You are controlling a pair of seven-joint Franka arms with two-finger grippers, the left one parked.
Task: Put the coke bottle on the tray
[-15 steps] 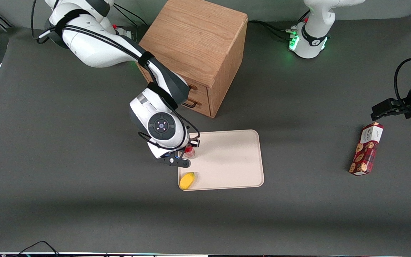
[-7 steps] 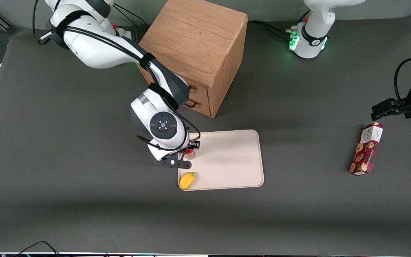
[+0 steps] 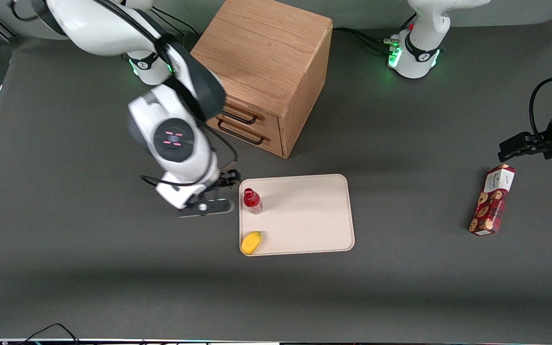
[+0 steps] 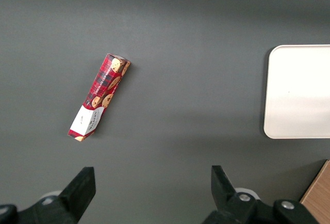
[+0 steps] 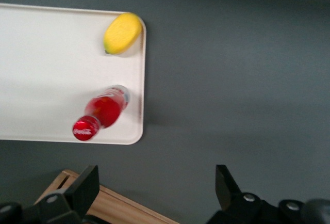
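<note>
The coke bottle [image 3: 252, 201] stood upright on the tray [image 3: 304, 215], just inside the rim at the working arm's end and close to the corner farther from the front camera; nothing touched it, so by my reading the placing itself was done. It was a small red bottle with a red cap carrying white script and a clear base, tiny against the tray, and from the right wrist view it appeared foreshortened, cap toward the lens. It sat close to the rim, probably because that edge was the nearest reach for the arm. A yellow lemon-like fruit [image 3: 251, 242] lay on the same tray edge, nearer the front camera and apart from the bottle. The gripper [image 3: 219, 194] hung above the bare table [image 3: 89, 268] just beside the tray, toward the working arm's end, with its fingers [image 5: 82, 188] spread wide and empty, which fitted a release and a step clear. The wooden drawer cabinet [image 3: 266, 62] stood farther from the camera than the tray, and a red-and-white cookie box [image 3: 492, 199] lay well apart toward the parked arm's end
</note>
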